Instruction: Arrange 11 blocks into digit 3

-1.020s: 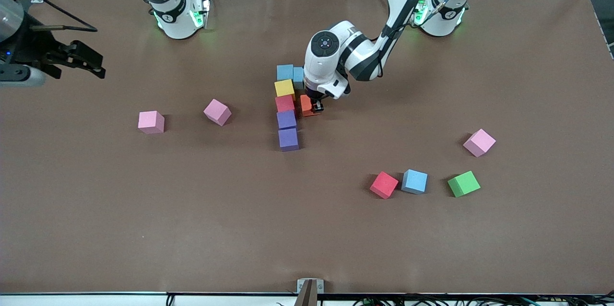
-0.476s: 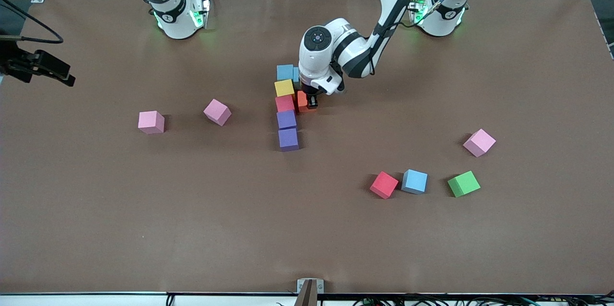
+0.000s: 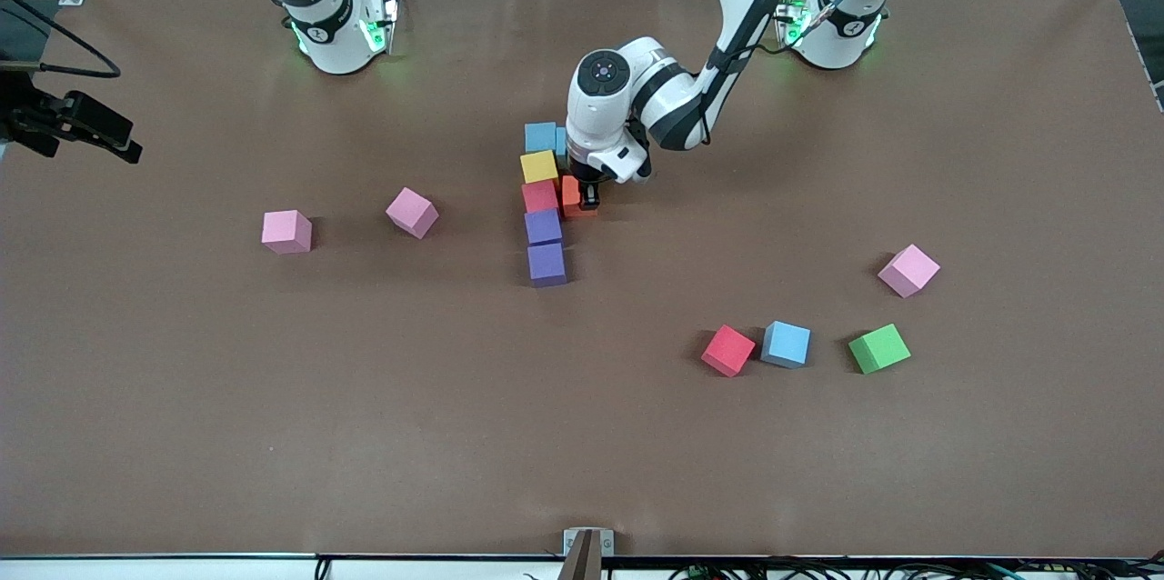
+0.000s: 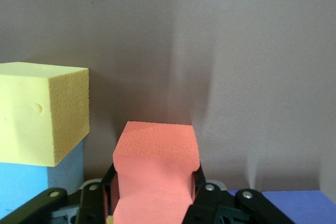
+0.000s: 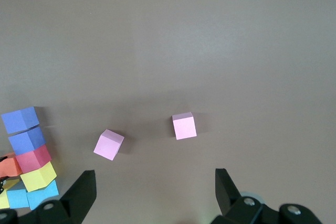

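A brown matte desk (image 3: 364,398) carries the blocks, with the two arm bases along its farthest edge from the front camera.

Near the desk's middle stands a column of cubes, each touching the next: a light blue cube (image 3: 540,136) farthest from the front camera, then a yellow cube (image 3: 539,166), a red cube (image 3: 540,195), a purple cube (image 3: 543,226) and a second purple cube (image 3: 546,263) nearest the camera. A second light blue cube (image 3: 561,140) shows partly beside the first, under the left arm's wrist.

The left pincer (image 3: 587,195) is low at the desk, clamped on the orange cube (image 3: 572,195), which sits against the red cube on the side toward the left arm's end. The left wrist view shows both fingers (image 4: 202,195) pressing into the orange foam.

The right pincer (image 5: 152,195) hangs with fingers wide apart and nothing between them, waiting over the right arm's end of the desk.

Loose toward the left arm's end lie a second red cube (image 3: 728,350), a third light blue cube (image 3: 787,344) just beside it, and a green cube (image 3: 878,348) near these. Three pink cubes lie apart: (image 3: 908,270), (image 3: 412,212), (image 3: 286,231).
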### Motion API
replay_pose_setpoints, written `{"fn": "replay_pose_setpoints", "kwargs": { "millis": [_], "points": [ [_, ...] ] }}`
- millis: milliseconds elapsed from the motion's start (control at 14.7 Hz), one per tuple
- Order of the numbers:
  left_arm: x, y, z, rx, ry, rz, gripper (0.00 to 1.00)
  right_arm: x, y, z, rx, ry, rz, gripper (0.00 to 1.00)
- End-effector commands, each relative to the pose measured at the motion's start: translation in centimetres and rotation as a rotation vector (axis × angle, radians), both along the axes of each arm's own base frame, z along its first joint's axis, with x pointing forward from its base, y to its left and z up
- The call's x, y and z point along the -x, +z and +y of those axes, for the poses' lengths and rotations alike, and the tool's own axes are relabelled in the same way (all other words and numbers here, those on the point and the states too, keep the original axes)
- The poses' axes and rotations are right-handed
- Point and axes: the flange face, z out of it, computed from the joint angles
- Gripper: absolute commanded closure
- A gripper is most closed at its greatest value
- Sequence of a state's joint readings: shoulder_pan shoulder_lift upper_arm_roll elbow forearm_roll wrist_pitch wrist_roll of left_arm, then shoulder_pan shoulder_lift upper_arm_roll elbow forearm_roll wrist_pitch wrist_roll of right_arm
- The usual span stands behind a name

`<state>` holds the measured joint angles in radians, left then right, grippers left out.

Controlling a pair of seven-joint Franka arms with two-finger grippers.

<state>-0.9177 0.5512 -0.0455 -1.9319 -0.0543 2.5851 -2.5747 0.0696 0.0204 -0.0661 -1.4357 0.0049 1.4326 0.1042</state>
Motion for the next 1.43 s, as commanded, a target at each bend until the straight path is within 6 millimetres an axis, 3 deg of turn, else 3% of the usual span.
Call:
{"fn": "replay_pose_setpoints", "kwargs": {
  "millis": [0, 748, 952, 1360],
  "points": [
    [-0.7, -0.4, -0.2, 0.01, -0.015, -0.025, 0.98, 0.8, 0.3, 0.2, -0.003, 0.012, -0.013, 0.0],
    [-1.3, -0.9, -0.5, 0.021, -0.018, -0.034, 0.98, 0.9, 0.1, -1.3, -0.006, -0.017, 0.001, 0.0],
    [-1.6, -1.2, -0.7, 0.022, -0.016, -0.035, 0.98, 0.7, -0.1, -3.9, -0.01, 0.0, -0.006, 0.0],
    [-1.8, -1.4, -0.8, 0.023, -0.015, -0.036, 0.96, 0.7, -0.1, -3.7, -0.01, 0.002, -0.009, 0.0]
  ]
}}
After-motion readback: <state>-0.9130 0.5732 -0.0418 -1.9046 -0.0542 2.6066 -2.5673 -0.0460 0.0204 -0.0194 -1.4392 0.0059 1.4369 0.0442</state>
